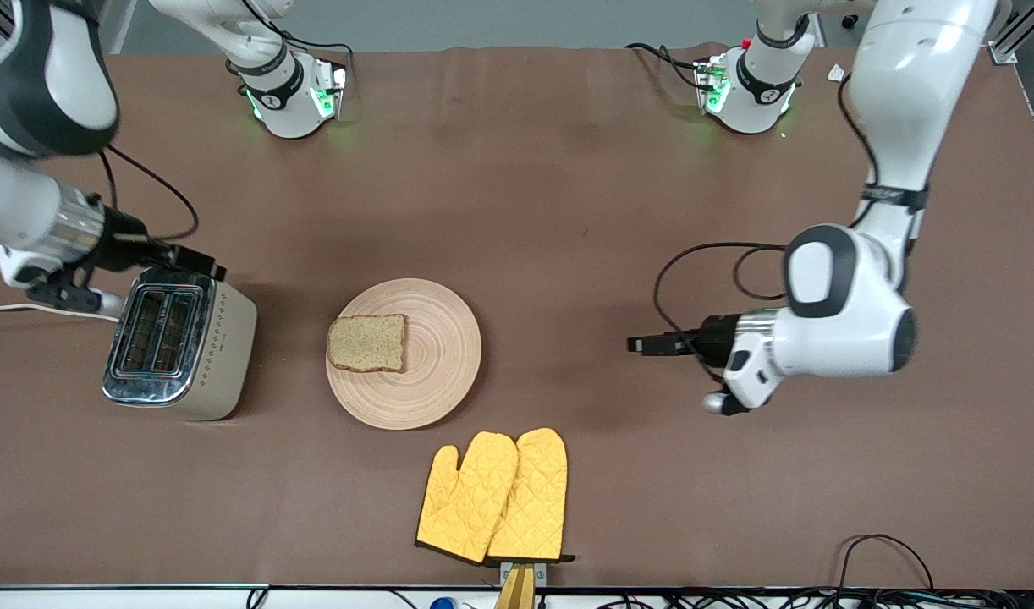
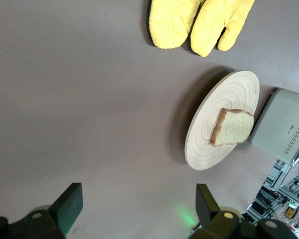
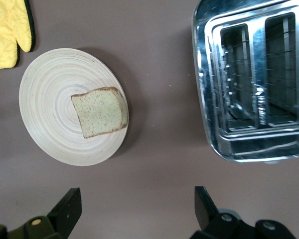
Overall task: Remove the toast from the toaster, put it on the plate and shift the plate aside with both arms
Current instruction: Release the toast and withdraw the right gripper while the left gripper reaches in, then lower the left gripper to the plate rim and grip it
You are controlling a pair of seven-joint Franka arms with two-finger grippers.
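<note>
- Brown speckled toast (image 1: 368, 342) lies flat on the plate (image 1: 437, 372), at the plate's edge toward the right arm's end of the surface (image 1: 517, 186); in the front view it sits just left of frame centre.
- Its slightly longer axis runs along the length of the surface, with the rounded crust end pointing at the toaster (image 1: 178, 342) and the straight edge facing the plate's middle.
- Pale wooden plate rests near the centre of the front view, between the toaster at left and the left gripper (image 1: 644, 345) at right.
- Yellow oven mitts (image 1: 496, 496) lie side by side nearer the front camera than the plate, at lower centre.
- Right gripper (image 1: 217, 271) hangs over the toaster's upper corner at the frame's left; its jaws are spread and hold nothing, as the right wrist view shows (image 3: 134, 209).
- Left gripper hovers over bare surface, well apart from the plate, pointing toward it; its jaws are spread and empty (image 2: 139, 204).
</note>
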